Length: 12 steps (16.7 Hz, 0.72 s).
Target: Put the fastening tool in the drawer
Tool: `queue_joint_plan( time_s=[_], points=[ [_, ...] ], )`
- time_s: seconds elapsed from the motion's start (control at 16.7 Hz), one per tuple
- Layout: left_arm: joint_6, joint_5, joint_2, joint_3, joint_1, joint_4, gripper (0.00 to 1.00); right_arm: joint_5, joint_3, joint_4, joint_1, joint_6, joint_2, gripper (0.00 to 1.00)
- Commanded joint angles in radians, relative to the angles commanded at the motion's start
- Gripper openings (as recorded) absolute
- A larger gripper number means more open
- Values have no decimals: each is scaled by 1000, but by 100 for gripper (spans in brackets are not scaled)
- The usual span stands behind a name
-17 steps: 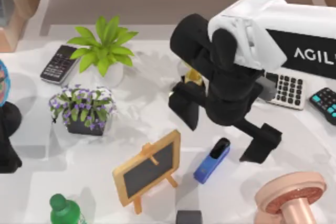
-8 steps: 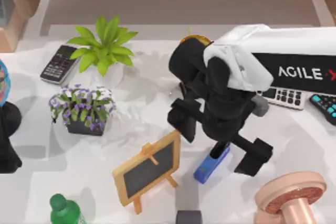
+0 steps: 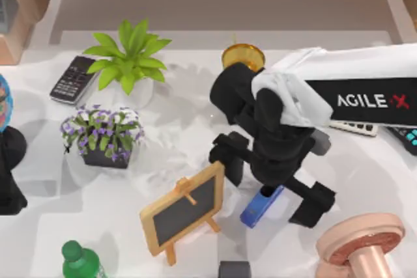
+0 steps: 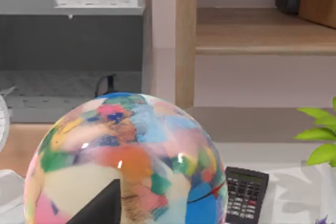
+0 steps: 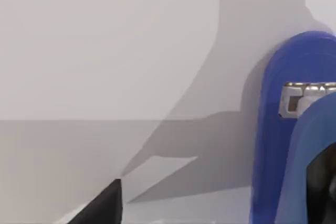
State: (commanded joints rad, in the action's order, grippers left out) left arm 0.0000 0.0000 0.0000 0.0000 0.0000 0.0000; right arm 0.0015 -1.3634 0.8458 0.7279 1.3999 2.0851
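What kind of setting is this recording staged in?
Probably a rendered office or study desk: a white table cluttered with a blue stapler, a calculator, a small chalkboard and potted plants, with wooden shelving behind.

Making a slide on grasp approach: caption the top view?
Right claw, fingers spread, straddles the blue stapler beside a small chalkboard easel on the white table.

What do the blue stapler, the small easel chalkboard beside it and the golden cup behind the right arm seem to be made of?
Small blue stapler: looks like smooth moulded plastic, with a shiny metal strip at its nose in the right wrist view. Small easel chalkboard: light wooden frame and legs, matte dark slate-like panel. Golden cup: probably polished metal, judging by its glossy yellow rim, though it could be coated plastic.
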Motion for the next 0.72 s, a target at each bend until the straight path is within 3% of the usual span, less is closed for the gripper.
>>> queue_joint_plan(
  time_s=[0.72],
  points=[
    [0,0,0,0,0,0,100,0,0,0,0,0,0,2]
  ],
)
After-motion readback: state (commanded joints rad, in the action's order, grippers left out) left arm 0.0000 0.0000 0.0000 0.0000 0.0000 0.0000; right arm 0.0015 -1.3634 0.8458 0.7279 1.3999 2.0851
